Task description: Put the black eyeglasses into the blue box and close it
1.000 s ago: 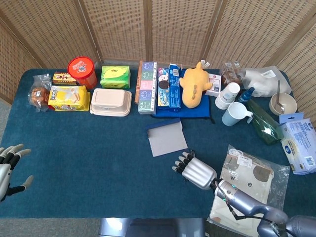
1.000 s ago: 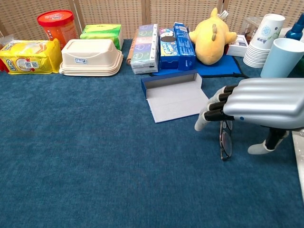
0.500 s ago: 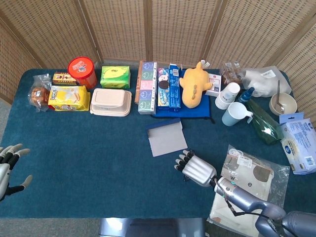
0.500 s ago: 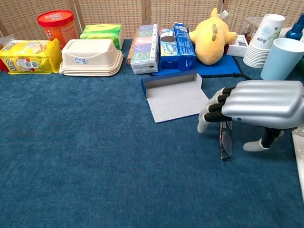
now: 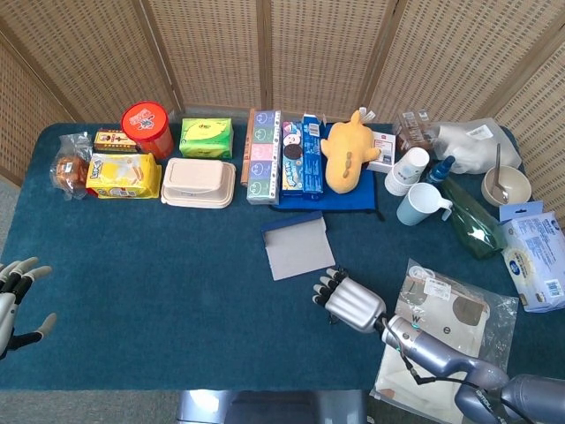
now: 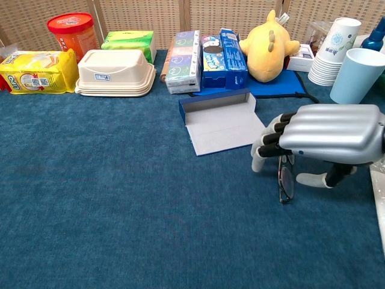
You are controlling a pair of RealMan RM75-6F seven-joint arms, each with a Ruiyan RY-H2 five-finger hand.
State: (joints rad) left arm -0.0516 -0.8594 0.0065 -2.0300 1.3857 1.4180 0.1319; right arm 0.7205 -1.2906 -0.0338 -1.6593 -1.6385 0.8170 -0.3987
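Chest view shows the right hand (image 6: 325, 135) a little lower over the black eyeglasses (image 6: 285, 178) than a moment ago, and its thumb has swung in closer to them. The fingers are bent down over the glasses but have not closed on them yet, so the hand holds nothing. I think the grab is just about to happen, and nothing of the task is done so far.

The glasses lie folded on the blue table (image 6: 120, 211), about halfway back, right of the middle. Most of them sit under the hand. The blue box (image 6: 219, 120) is just beside the hand, toward the middle of the table. It lies open and has nothing in it, so it is ready for the glasses.

The left hand (image 5: 13, 296) is far away at the left edge of the table. Its fingers are spread and it holds nothing. It has hardly moved.

Counting things: one pair of glasses, one blue box, two hands. Along the back edge there is one yellow plush toy (image 6: 267, 45), one red tub (image 6: 73, 31), one beige lunch box (image 6: 115, 71), one stack of paper cups (image 6: 334, 51) and one light blue mug (image 6: 358, 72).
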